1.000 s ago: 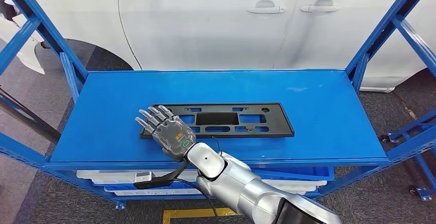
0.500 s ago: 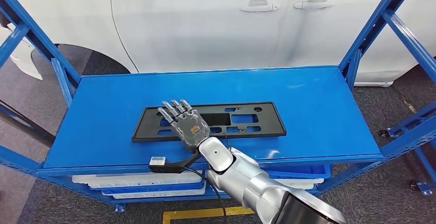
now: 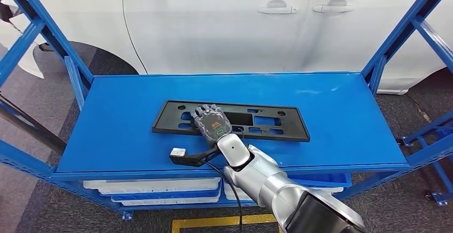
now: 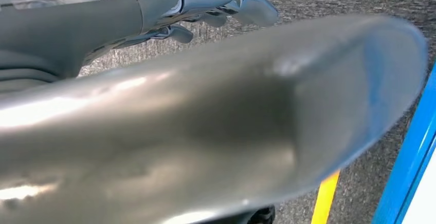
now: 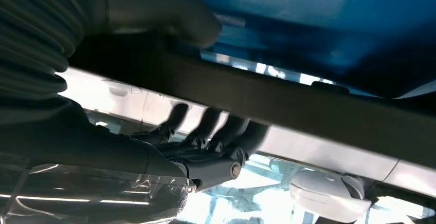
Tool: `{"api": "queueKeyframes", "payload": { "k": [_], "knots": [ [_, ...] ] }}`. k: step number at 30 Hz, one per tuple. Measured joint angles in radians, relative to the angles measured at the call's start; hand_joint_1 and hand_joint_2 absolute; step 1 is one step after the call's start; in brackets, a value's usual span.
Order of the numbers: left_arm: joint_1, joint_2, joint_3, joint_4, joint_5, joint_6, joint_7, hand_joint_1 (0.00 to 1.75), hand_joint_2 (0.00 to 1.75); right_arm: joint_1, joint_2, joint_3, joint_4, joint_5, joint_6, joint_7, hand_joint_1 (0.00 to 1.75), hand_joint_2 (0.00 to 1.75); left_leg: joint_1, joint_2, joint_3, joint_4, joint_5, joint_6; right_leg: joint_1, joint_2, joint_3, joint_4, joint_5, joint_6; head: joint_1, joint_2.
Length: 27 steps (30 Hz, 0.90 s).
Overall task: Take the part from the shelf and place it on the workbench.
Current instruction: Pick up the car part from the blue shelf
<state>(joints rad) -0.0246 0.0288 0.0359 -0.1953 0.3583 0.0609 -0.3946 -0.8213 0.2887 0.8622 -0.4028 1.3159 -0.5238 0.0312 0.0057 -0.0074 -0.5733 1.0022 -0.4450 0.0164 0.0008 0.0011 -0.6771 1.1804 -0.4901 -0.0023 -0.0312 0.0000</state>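
The part (image 3: 278, 121) is a long flat black plastic frame with cut-outs, lying on the blue shelf top (image 3: 342, 115). My right hand (image 3: 212, 122) reaches in from the front and lies over the part's middle, fingers bent down over it. In the right wrist view the part's dark bar (image 5: 288, 98) runs between the thick thumb (image 5: 169, 18) and the darker fingers (image 5: 216, 126), so the hand grips it. The part's near edge is raised off the shelf. My left hand (image 4: 221, 3) hangs low over grey carpet, fingers loosely bent, holding nothing.
Blue slanted shelf posts (image 3: 32, 35) (image 3: 406, 30) stand at both ends. A white car (image 3: 224, 24) is close behind the shelf. White bins (image 3: 155, 187) sit on the level below. A yellow floor line (image 3: 213, 222) runs in front.
My right hand has slid from the part's left end to its middle, and its spread fingers have curled down onto it. The camera shifted a little; the part has shifted and tilted up.
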Motion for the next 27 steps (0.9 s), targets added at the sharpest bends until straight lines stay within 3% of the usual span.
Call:
{"api": "queueKeyframes", "payload": {
  "k": [2, 3, 5, 7, 8, 10, 12, 13, 14, 16, 18, 20, 22, 23, 26, 27],
  "knots": [
    [-0.003, -0.001, 0.000, 0.000, -0.001, -0.002, -0.002, 0.00, 0.00, -0.009, 0.000, -0.010, 0.001, 0.005, 0.006, 0.006, 1.75, 1.75, -0.007, -0.001, -0.001, 0.003, -0.003, -0.004, 0.007, -0.002, 0.057, -0.129, 0.049, -0.016, -0.001, 0.000],
    [-0.004, 0.000, 0.001, 0.000, -0.001, -0.004, -0.002, 0.00, 0.00, -0.013, 0.000, -0.016, 0.002, 0.007, 0.009, 0.009, 1.75, 1.75, -0.008, 0.000, -0.002, 0.004, -0.004, -0.008, 0.009, -0.003, 0.069, -0.157, 0.055, -0.020, -0.001, 0.000],
    [-0.005, 0.002, 0.001, 0.000, -0.001, -0.007, -0.004, 0.00, 0.00, -0.017, -0.001, -0.024, 0.002, 0.009, 0.012, 0.013, 1.75, 1.75, -0.007, 0.001, -0.003, 0.002, -0.004, -0.017, 0.009, -0.003, 0.071, -0.168, 0.055, -0.020, -0.001, 0.000],
    [-0.005, 0.004, 0.002, 0.000, -0.002, -0.009, -0.005, 0.00, 0.00, -0.018, -0.001, -0.031, 0.003, 0.010, 0.016, 0.017, 1.75, 1.75, -0.006, 0.002, -0.011, 0.024, -0.023, -0.028, 0.002, -0.003, 0.077, -0.179, 0.059, -0.025, -0.002, 0.000],
    [-0.005, 0.005, 0.002, 0.000, -0.002, -0.009, -0.006, 0.00, 0.00, -0.019, -0.001, -0.033, 0.003, 0.011, 0.018, 0.018, 1.75, 1.75, -0.005, 0.002, -0.027, 0.061, -0.046, -0.033, -0.001, -0.003, 0.080, -0.184, 0.062, -0.027, -0.002, 0.000],
    [-0.005, 0.006, 0.002, 0.000, -0.002, -0.010, -0.006, 0.00, 0.00, -0.020, -0.001, -0.035, 0.004, 0.013, 0.020, 0.019, 1.75, 1.75, 0.001, 0.002, -0.084, 0.185, -0.107, -0.042, -0.002, -0.004, 0.082, -0.186, 0.062, -0.030, -0.003, 0.000],
    [-0.004, 0.008, 0.002, 0.000, -0.002, -0.010, -0.006, 0.00, 0.00, -0.018, -0.001, -0.036, 0.007, 0.016, 0.022, 0.021, 1.75, 1.75, 0.007, 0.002, -0.133, 0.281, -0.132, -0.051, -0.002, -0.003, 0.082, -0.185, 0.061, -0.030, -0.003, 0.000],
    [-0.004, 0.008, 0.002, 0.000, -0.003, -0.011, -0.006, 0.00, 0.00, -0.017, -0.001, -0.038, 0.008, 0.018, 0.023, 0.022, 1.75, 1.75, 0.010, 0.002, -0.135, 0.278, -0.116, -0.054, -0.003, -0.003, 0.083, -0.184, 0.060, -0.029, -0.003, 0.000],
    [-0.004, 0.009, 0.002, 0.000, -0.003, -0.012, -0.006, 0.00, 0.00, -0.016, -0.001, -0.040, 0.008, 0.020, 0.023, 0.024, 1.75, 1.75, 0.013, 0.002, -0.116, 0.234, -0.082, -0.056, -0.004, -0.002, 0.084, -0.182, 0.058, -0.027, -0.003, 0.000],
    [-0.006, 0.011, 0.003, 0.000, -0.007, -0.016, -0.008, 0.00, 0.00, -0.018, -0.002, -0.049, 0.008, 0.023, 0.023, 0.028, 1.75, 1.75, 0.015, 0.004, -0.051, 0.092, -0.016, -0.057, -0.004, -0.001, 0.085, -0.175, 0.051, -0.020, -0.003, 0.000],
    [-0.007, 0.013, 0.003, 0.000, -0.017, -0.018, -0.022, 0.00, 0.87, -0.021, -0.002, -0.064, 0.008, 0.024, 0.020, 0.027, 1.75, 1.75, 0.012, 0.003, -0.015, 0.014, 0.005, -0.048, -0.001, -0.001, 0.082, -0.170, 0.049, -0.011, -0.002, 0.000],
    [-0.007, 0.013, 0.003, 0.000, -0.030, -0.019, -0.054, 0.00, 1.75, -0.022, -0.004, -0.081, 0.007, 0.023, 0.010, 0.018, 1.75, 1.75, 0.010, 0.001, -0.015, 0.009, 0.002, -0.034, 0.000, -0.001, 0.080, -0.169, 0.050, -0.002, -0.001, 0.000],
    [-0.006, 0.014, 0.003, 0.000, -0.037, -0.019, -0.081, 0.00, 1.75, -0.022, -0.006, -0.103, 0.000, 0.017, -0.012, 0.001, 1.75, 1.75, 0.013, 0.002, -0.014, 0.004, 0.006, -0.021, -0.002, -0.001, 0.074, -0.153, 0.036, 0.008, 0.000, 0.000],
    [-0.006, 0.014, 0.003, 0.000, -0.037, -0.019, -0.087, 0.00, 1.75, -0.023, -0.007, -0.115, -0.007, 0.012, -0.030, -0.011, 1.75, 1.75, 0.015, 0.003, -0.013, 0.002, 0.008, -0.015, -0.003, -0.001, 0.059, -0.120, 0.014, 0.012, 0.001, 0.000],
    [-0.007, 0.014, 0.006, 0.000, -0.034, -0.013, -0.090, 0.00, 1.75, -0.015, -0.012, -0.156, -0.061, -0.022, -0.103, -0.068, 1.75, 1.75, 0.015, 0.005, -0.013, 0.001, 0.009, -0.007, -0.006, -0.001, -0.033, 0.077, -0.079, 0.021, 0.002, 0.000],
    [-0.006, 0.014, 0.008, 0.000, -0.032, -0.011, -0.090, 0.00, 1.75, -0.006, -0.016, -0.172, -0.098, -0.050, -0.124, -0.101, 1.75, 1.75, 0.014, 0.005, -0.013, 0.002, 0.008, -0.006, -0.007, -0.001, -0.055, 0.122, -0.090, 0.022, 0.002, 0.000]
  ]
}}
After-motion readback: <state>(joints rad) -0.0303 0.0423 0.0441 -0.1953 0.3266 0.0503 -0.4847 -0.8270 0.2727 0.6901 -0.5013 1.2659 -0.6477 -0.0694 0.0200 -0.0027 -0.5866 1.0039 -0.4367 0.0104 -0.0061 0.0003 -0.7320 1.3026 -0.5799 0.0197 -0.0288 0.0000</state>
